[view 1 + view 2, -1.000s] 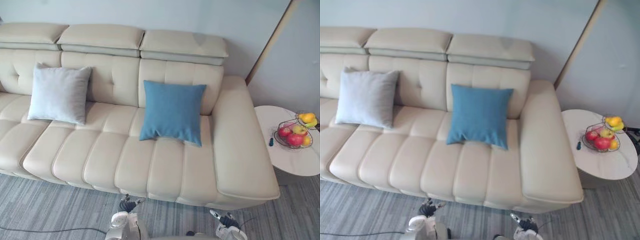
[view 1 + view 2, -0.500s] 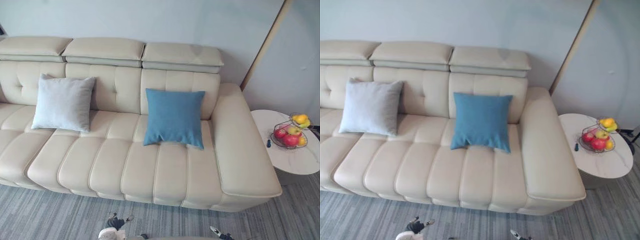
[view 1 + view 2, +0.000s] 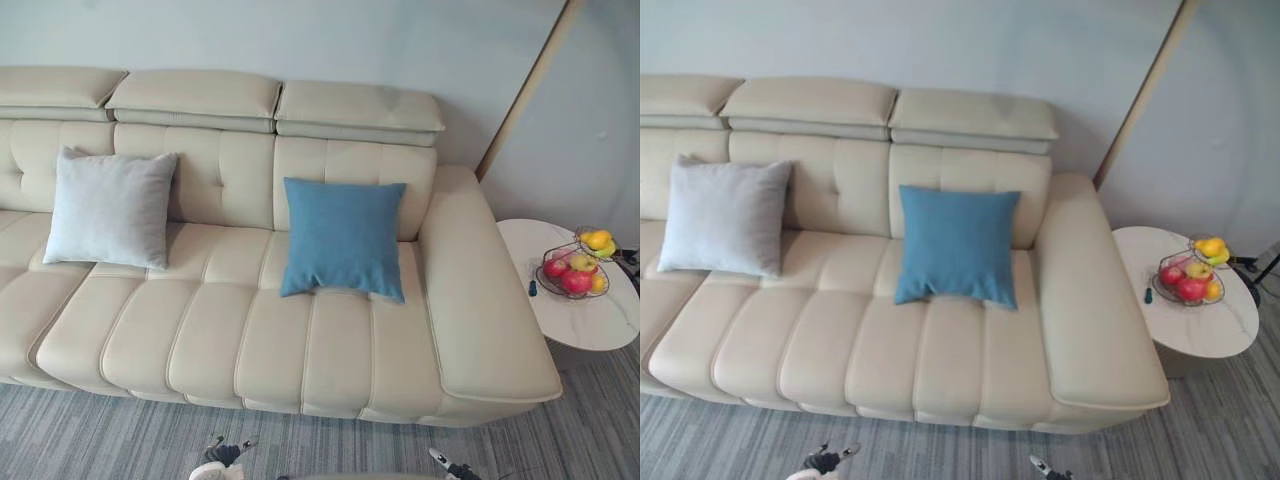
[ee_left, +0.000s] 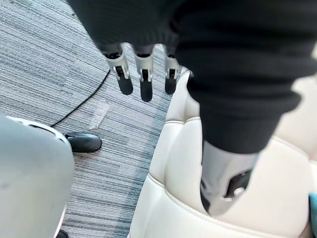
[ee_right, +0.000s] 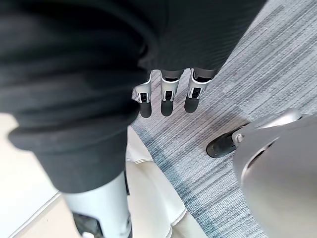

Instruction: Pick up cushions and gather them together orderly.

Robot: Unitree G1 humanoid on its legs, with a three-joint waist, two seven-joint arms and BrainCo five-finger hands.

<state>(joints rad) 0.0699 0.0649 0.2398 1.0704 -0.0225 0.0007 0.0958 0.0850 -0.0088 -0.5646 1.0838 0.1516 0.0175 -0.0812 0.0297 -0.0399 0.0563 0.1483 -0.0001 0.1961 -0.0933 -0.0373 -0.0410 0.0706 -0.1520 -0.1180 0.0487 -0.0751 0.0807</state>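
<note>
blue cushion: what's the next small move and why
Probably lift the right hand toward the blue cushion: it leans on the sofa apart from the grey cushion, and this hand and the left hand hang open and empty.

Smooth leather sofa [image 3: 250,340], matt cloth blue cushion [image 3: 343,238] — grey cushion [image 3: 108,208] too

Cream sofa [image 3: 300,340] — grey cushion [image 3: 108,208], blue cushion [image 3: 342,238] (well apart).
</note>
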